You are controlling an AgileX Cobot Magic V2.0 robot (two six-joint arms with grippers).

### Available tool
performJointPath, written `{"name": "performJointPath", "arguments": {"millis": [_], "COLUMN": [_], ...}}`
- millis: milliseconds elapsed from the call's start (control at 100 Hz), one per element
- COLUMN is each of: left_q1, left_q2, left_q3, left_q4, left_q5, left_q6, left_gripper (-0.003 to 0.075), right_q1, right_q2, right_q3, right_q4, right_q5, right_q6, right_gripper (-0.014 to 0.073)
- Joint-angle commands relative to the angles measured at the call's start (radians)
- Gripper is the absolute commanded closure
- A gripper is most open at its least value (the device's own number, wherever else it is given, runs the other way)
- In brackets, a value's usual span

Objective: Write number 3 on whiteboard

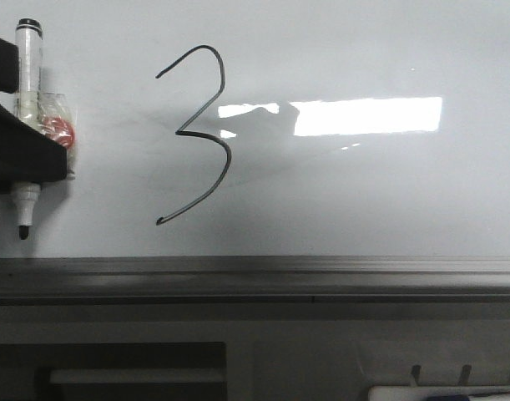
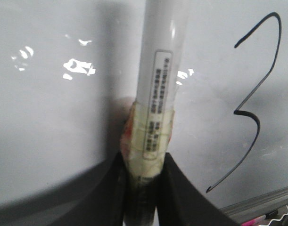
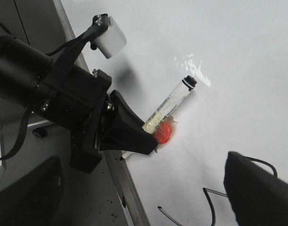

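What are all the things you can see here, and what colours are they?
number 3: one, black, drawn on the whiteboard, right of the marker.
whiteboard: one, glossy white, filling most of the front view.
light reflection: one, bright white, right of the number 3.
bottom rail: one, grey, under the whiteboard.
marker: one, white with a black tip pointing down, at the far left.
red bit: one, taped on the marker.
left tool: black, shut on the marker.
right tool: black, open, near the whiteboard.
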Motion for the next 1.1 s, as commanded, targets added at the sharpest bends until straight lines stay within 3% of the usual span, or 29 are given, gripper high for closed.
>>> {"name": "performJointPath", "arguments": {"millis": [0, 80, 150, 420, 490, 560, 660, 770, 890, 1090], "left_q1": [0.002, 0.002, 0.002, 0.002, 0.002, 0.002, 0.002, 0.002, 0.002, 0.002], "left_q2": [-0.008, -0.008, -0.008, -0.063, -0.11, -0.167, -0.263, -0.358, -0.465, -0.598], "left_q3": [-0.036, -0.036, -0.036, -0.036, -0.036, -0.036, -0.036, -0.036, -0.036, -0.036], "left_q4": [0.0, 0.0, 0.0, 0.005, 0.009, 0.009, 0.009, 0.009, 0.025, 0.133], "left_q5": [-0.061, -0.066, -0.068, -0.056, -0.056, -0.051, -0.032, -0.011, 0.012, 0.054], "left_q6": [-0.008, -0.008, -0.008, -0.008, -0.001, 0.031, 0.078, 0.126, 0.206, 0.234], "left_gripper": [0.0575, 0.0447, 0.0395, 0.0392, 0.0392, 0.0396, 0.0438, 0.0547, 0.0741, 0.0741], "right_q1": [-0.005, -0.005, -0.005, -0.005, -0.005, -0.005, -0.005, -0.005, -0.005, -0.005], "right_q2": [-0.031, -0.031, -0.031, -0.035, -0.04, -0.048, -0.066, -0.1, -0.182, -0.415], "right_q3": [-0.028, -0.028, -0.028, -0.028, -0.028, -0.028, -0.026, -0.009, 0.074, 0.339], "right_q4": [0.013, 0.013, 0.013, 0.013, 0.013, 0.013, 0.0, 0.001, 0.001, 0.001], "right_q5": [-0.061, -0.061, -0.061, -0.047, -0.038, -0.028, -0.013, -0.026, -0.13, -0.404], "right_q6": [0.002, 0.002, 0.002, 0.03, 0.05, 0.05, 0.05, 0.05, 0.05, 0.05], "right_gripper": [-0.0023, -0.0023, -0.0023, -0.0006, 0.0089, 0.0318, 0.0665, 0.065, 0.065, 0.065]}}
